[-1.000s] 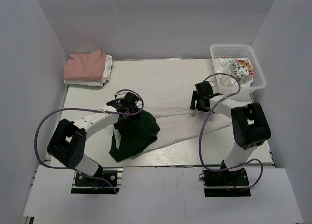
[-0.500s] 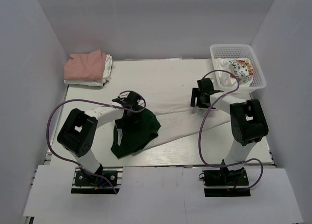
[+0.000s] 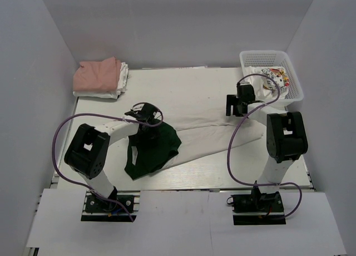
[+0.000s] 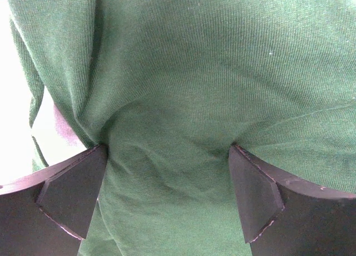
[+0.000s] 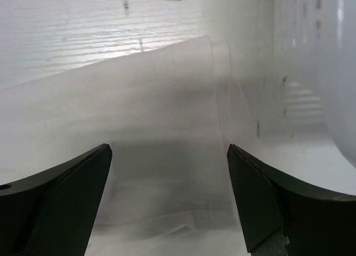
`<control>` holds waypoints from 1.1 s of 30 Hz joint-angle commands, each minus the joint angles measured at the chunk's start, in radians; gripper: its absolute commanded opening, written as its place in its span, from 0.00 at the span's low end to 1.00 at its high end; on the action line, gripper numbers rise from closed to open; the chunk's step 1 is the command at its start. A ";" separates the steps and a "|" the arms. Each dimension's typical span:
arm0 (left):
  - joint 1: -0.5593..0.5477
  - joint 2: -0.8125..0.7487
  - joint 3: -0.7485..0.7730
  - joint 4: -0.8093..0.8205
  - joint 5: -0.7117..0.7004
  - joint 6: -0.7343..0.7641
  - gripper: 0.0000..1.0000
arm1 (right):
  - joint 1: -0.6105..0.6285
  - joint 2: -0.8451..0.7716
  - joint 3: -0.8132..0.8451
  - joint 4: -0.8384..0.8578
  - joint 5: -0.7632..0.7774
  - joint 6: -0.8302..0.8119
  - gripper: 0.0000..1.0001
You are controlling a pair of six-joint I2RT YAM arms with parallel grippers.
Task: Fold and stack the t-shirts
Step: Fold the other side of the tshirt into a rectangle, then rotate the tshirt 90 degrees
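A large white t-shirt (image 3: 214,140) lies spread across the table, and a dark green t-shirt is bunched at the front left. My left gripper (image 3: 148,132) points down onto that green t-shirt. In the left wrist view its fingers (image 4: 75,192) stand wide, tips resting on the green cloth (image 4: 183,100), which fills the gap, so my left gripper (image 4: 167,181) is open. My right gripper (image 3: 238,107) hovers near the shirt's far right part, beside the basket. It is open over a white cloth edge (image 5: 167,100), with nothing held in my right gripper (image 5: 169,181). A folded salmon-pink shirt (image 3: 98,74) lies on a folded white one (image 3: 120,82) at the back left.
A white slotted basket (image 3: 271,58) at the back right holds a crumpled white garment with a colourful print (image 3: 273,78). White walls close in the table on the left, back and right. Purple cables loop from both arms over the cloth.
My right gripper has moved back and to the right, closer to the basket. The left arm's elbow has drawn in, its gripper staying on the green t-shirt, which shifted slightly.
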 commanded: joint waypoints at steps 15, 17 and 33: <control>0.034 -0.080 0.354 -0.272 -0.138 0.004 1.00 | 0.061 -0.073 -0.027 0.065 -0.202 0.038 0.90; 0.034 -0.091 0.282 -0.213 -0.074 0.004 1.00 | 0.064 -0.064 -0.032 0.058 -0.187 0.069 0.90; 0.054 0.222 0.275 -0.098 -0.042 0.016 1.00 | 0.072 -0.027 -0.087 -0.069 -0.168 0.258 0.90</control>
